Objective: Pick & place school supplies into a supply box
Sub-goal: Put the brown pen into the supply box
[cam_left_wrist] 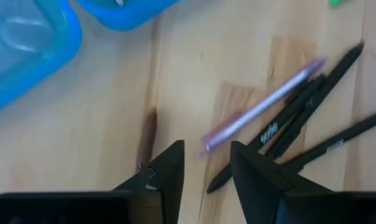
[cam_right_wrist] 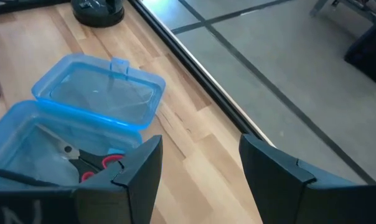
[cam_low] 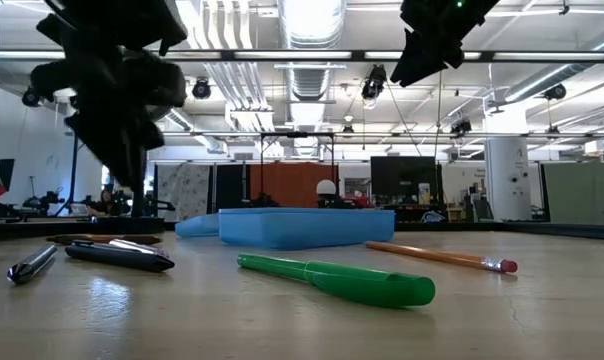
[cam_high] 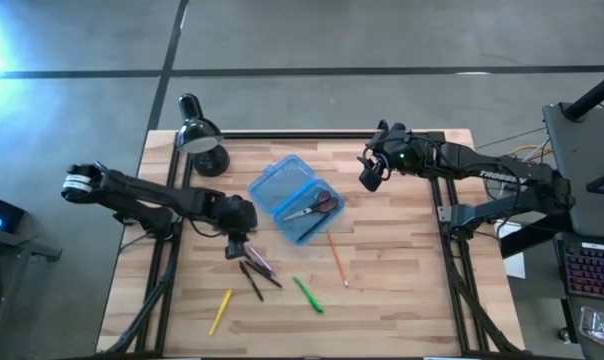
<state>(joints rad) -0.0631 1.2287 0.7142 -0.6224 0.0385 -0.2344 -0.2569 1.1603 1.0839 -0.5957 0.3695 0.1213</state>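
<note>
Pick step. Left hand (cam_left_wrist: 203, 171) spread, empty, above purple pen (cam_left_wrist: 263, 107) beside dark pens (cam_high: 254, 277) on table (cam_high: 402, 290). Supply box (cam_high: 287, 195) open, scissors (cam_high: 315, 207) inside. Right hand (cam_high: 370, 172) spread, waiting. Next: descend, pinch pen.

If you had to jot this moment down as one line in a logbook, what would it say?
left gripper: open above dark pens | right gripper: open, waiting by translucent blue plastic case | case: open, red-handled scissors inside

Blue translucent supply box (cam_high: 294, 198) open mid-table, scissors (cam_high: 317, 207) w/ red handles + a dark pen inside. Loose on wood: dark pens (cam_high: 255, 274) in a cluster near box, yellow pencil (cam_high: 220, 311), green pen (cam_high: 307, 294), orange pencil (cam_high: 337, 259)
</note>
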